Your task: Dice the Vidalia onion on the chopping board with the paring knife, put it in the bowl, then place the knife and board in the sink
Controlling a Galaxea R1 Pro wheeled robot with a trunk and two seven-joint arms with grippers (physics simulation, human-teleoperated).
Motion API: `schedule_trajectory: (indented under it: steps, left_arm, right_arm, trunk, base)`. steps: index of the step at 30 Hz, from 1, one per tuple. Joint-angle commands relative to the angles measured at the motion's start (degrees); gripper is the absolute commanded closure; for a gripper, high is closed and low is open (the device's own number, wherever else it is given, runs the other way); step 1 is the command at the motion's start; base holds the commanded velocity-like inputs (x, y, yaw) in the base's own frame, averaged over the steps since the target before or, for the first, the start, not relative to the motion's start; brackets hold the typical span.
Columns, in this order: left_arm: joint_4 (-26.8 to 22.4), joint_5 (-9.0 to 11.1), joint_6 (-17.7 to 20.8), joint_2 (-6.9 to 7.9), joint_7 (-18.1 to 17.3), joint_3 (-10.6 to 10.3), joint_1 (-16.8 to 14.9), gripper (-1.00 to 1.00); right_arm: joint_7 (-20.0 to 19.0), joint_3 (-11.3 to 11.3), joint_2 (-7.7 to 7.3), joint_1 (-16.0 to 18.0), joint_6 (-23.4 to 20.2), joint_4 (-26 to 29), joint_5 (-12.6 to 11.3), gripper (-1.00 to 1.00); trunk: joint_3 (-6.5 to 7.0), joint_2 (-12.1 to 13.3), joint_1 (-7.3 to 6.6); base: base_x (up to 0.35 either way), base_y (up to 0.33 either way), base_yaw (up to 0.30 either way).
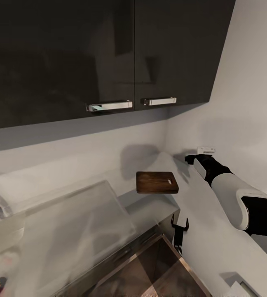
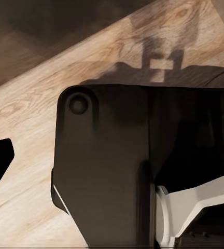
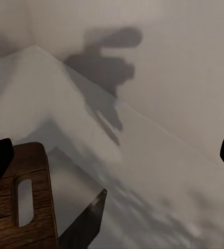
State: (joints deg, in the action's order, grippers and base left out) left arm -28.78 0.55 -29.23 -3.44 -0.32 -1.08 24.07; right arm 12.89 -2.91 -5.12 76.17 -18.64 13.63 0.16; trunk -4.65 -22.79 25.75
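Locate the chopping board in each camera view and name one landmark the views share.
Head view: chopping board lies near the middle, on the grey counter, by the corner.
Right wrist view: its handle-hole end shows at the lower left edge.
Left wrist view: not in it.
Shared landmark: the wall corner.

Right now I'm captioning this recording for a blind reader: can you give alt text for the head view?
A dark wooden chopping board lies on a grey countertop in a kitchen corner, under glossy black cabinets with chrome handles. The robot's right arm reaches over the counter toward the corner beyond the board.
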Motion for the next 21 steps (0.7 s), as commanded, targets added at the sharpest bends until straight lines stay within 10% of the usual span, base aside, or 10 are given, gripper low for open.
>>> schedule_trajectory:
  steps: [1,21]
  left_arm:
    - [-0.02,0.07,-0.05,0.01,-0.03,-0.06,0.01,-1.00]
    - [1.09,0.07,-0.04,0.01,-0.03,-0.06,-0.08,-1.00]
  right_arm:
    - [0.03,-0.30,0.03,0.03,-0.27,0.09,0.01,-1.00]
    - [-5.07,-0.43,-0.14,0.03,-0.35,0.08,0.19,-1.00]
  trunk:
    - [-0.21,-0.13,0.04]
    - [-2.10,-0.13,0.04]
  base:
    - [0.000,0.000,0.000]
    - [0.000,0.000,0.000]
